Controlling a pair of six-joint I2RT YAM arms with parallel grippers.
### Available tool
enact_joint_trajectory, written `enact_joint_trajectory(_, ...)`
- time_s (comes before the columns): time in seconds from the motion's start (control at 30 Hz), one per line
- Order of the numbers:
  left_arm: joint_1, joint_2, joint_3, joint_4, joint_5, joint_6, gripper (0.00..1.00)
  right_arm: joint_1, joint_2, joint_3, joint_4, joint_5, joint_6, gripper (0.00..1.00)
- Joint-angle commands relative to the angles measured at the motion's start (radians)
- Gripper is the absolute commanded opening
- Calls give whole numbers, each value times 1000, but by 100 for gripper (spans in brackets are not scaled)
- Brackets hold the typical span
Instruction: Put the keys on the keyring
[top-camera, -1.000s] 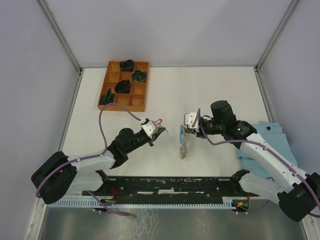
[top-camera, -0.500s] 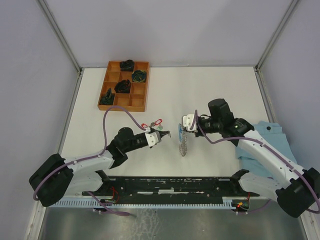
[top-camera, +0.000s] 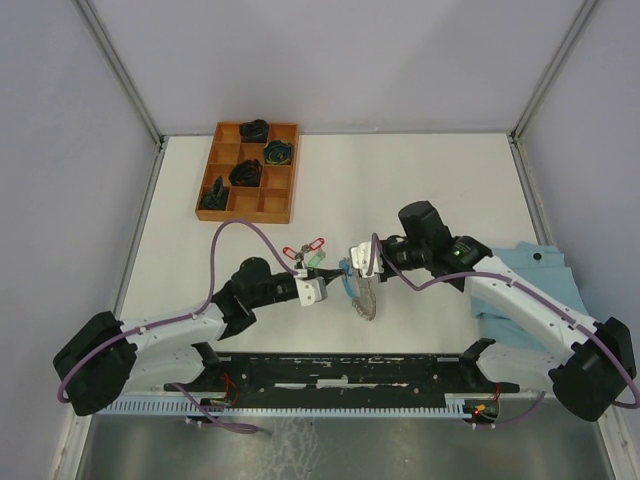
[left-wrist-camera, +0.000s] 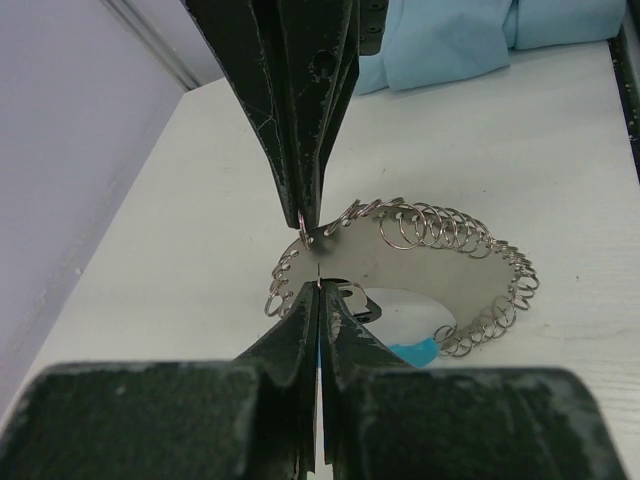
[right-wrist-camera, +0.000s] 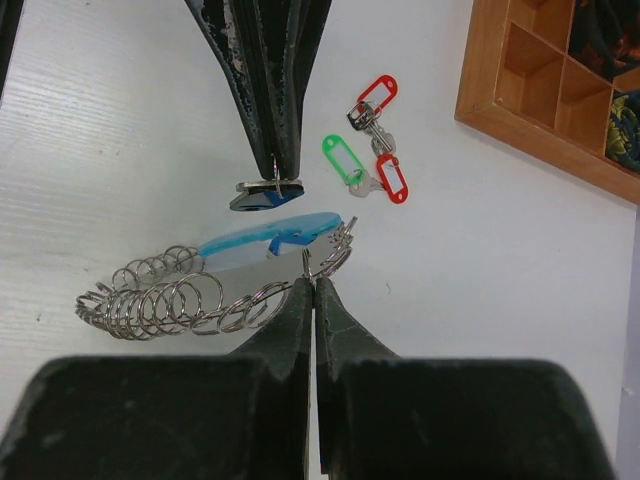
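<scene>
On the white table (top-camera: 430, 190), the keyring (top-camera: 366, 296) is at dead centre, a coil beside its blue sleeve pinched tight by the right gripper (right-wrist-camera: 314, 284). The left gripper (right-wrist-camera: 273, 168), jaws clamped on a black-tagged key (right-wrist-camera: 268, 192), meets it from 9 o'clock. The red- and green-tagged keys (top-camera: 308, 250) lie loose just beyond, toward 11 o'clock.

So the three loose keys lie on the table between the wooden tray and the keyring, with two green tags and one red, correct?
No: the right wrist view shows two red tags and one green. Otherwise right: the three loose keys lie on the table between the wooden tray and the keyring.
</scene>
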Motion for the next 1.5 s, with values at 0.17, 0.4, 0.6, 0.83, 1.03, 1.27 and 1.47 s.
enact_joint_trajectory(0.17, -12, 2, 36, 43, -1, 47, 3, 21, 1, 53, 55, 2, -24, 1)
enact_joint_trajectory(0.4, -13, 22, 43, 53, -35, 34, 3, 26, -5, 57, 48, -14, -19, 1)
enact_joint_trajectory(0.6, -18, 37, 46, 75, -42, 21, 3, 32, -10, 60, 43, -14, -16, 1)
enact_joint_trajectory(0.83, -23, 53, 50, 103, -36, 7, 3, 36, -11, 64, 37, -12, -13, 1)
enact_joint_trajectory(1.03, -24, 60, 51, 108, -43, 5, 3, 39, -14, 63, 31, -11, -13, 1)
enact_joint_trajectory(1.27, -24, 61, 53, 107, -65, 6, 3, 42, -11, 71, 21, -12, -13, 1)
enact_joint_trajectory(1.47, -26, 64, 57, 99, -57, 6, 3, 43, -11, 73, 15, -10, -13, 1)
